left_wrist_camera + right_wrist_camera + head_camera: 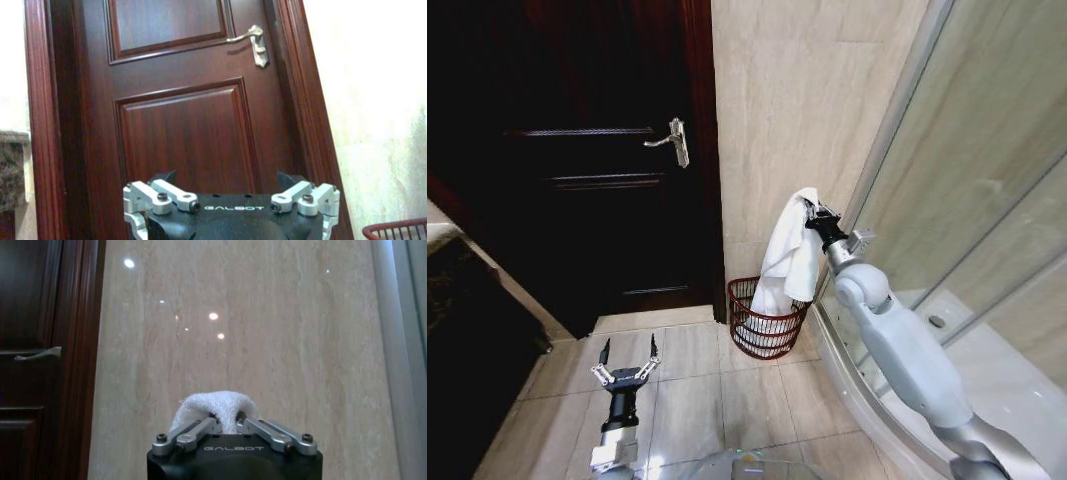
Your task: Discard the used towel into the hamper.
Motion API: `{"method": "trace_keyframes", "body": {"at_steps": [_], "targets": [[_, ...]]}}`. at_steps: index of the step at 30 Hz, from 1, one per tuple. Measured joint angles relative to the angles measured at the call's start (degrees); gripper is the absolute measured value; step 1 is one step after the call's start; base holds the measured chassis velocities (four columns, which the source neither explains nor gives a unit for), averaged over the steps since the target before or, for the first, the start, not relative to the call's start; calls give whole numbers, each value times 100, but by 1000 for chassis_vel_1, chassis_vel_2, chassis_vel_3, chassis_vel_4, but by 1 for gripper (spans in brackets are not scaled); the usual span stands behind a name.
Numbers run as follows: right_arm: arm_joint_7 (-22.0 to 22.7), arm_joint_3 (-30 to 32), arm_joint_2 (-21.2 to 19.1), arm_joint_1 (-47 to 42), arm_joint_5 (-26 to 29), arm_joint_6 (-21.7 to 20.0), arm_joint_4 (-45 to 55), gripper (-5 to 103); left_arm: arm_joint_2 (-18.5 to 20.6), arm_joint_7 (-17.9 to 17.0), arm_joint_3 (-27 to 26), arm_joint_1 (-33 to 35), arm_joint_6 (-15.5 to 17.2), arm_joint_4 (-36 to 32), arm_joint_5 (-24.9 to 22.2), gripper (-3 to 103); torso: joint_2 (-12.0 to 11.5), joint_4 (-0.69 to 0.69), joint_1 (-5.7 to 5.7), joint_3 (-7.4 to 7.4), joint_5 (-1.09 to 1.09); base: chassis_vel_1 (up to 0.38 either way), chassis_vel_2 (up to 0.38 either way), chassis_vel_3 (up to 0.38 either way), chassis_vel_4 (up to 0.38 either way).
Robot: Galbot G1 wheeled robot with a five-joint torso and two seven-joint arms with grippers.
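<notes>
Left gripper (628, 350) low over floor tiles, nearer camera than hamper (765, 320), fingers spread, holding nothing. Hamper on floor against tiled wall, beside dark door (577, 150). Right gripper (812, 212) above hamper, fingers clamped on towel (789, 250); towel's lower end hangs into hamper.

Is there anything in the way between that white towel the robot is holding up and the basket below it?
Nothing visible. The right hand holds the towel by its top, and its lower end already hangs into the open hamper by the wall. The left hand is low, off to the side, open.
</notes>
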Motion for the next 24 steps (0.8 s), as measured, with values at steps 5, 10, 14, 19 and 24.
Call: {"method": "trace_keyframes", "body": {"at_steps": [5,10,14,19,24], "targets": [[11,-12,25,-39,-15,-30,28,5,0,-17,17,-1,-1,40,0,100,-107,0,-39,-69,0,0,0,0,0],[-27,5,18,-123,-83,-61,48,5,0,-42,20,-3,62,36,-58,100,-260,0,-95,-165,0,0,0,0,0],[-54,26,15,-151,-91,-63,48,5,1,-46,18,-5,73,37,-89,100,-350,0,-129,-221,0,0,0,0,0],[-78,47,20,-180,-99,-67,48,5,0,-51,22,-9,74,60,-101,100,-449,0,-164,-287,0,0,0,0,0],[-103,90,104,-272,-98,-72,48,5,1,-53,12,-15,68,74,-107,100,-572,0,-216,-358,0,0,0,0,0]]}}
